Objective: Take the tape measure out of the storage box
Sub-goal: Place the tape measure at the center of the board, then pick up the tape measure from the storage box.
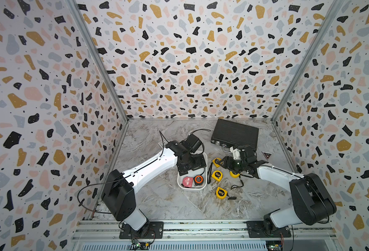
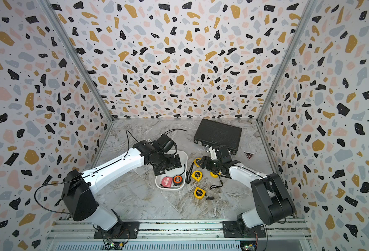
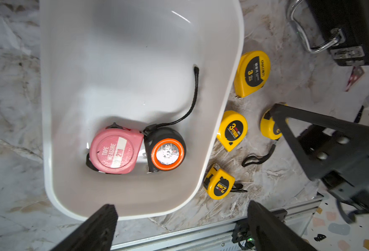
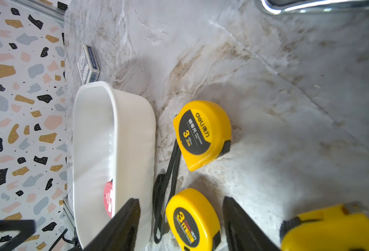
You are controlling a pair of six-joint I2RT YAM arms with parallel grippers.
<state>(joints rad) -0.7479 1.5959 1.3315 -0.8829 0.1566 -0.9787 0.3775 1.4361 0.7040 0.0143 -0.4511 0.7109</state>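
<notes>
**Left end effector** (image 3: 181,206): the jaws stood spread almost to full width and held nothing. It hung above the storage box (image 3: 125,65), pointing down into it. I judged the wide opening to be preparation for straddling a housing on the way down.

**Task items:** the pink tape measure (image 3: 116,150) and the black-and-orange tape measure (image 3: 166,150) lay below this end effector. Both lay flat on the box floor, touching each other, at the end of the box nearer its fingertips. Because the two housings touched, no free gap showed between them. In my judgement, a jaw would need to enter on an outer flank instead. The black cord (image 3: 193,97) of the black-and-orange unit trailed across the floor, away from the fingertips.

**Right end effector** (image 4: 181,201): the jaws stood partly apart and gripped nothing. A yellow tape measure (image 4: 192,219) lay flat on the bench (image 4: 288,87) directly beneath, between the two jaws, with clearance on at least one side. The box wall stood just beside one jaw. Three more yellow units (image 3: 219,184) lay near it on the bench, all outside the box. I judged this grouping to be the set-down area, placed beside the box so that my arms did not cross.
</notes>
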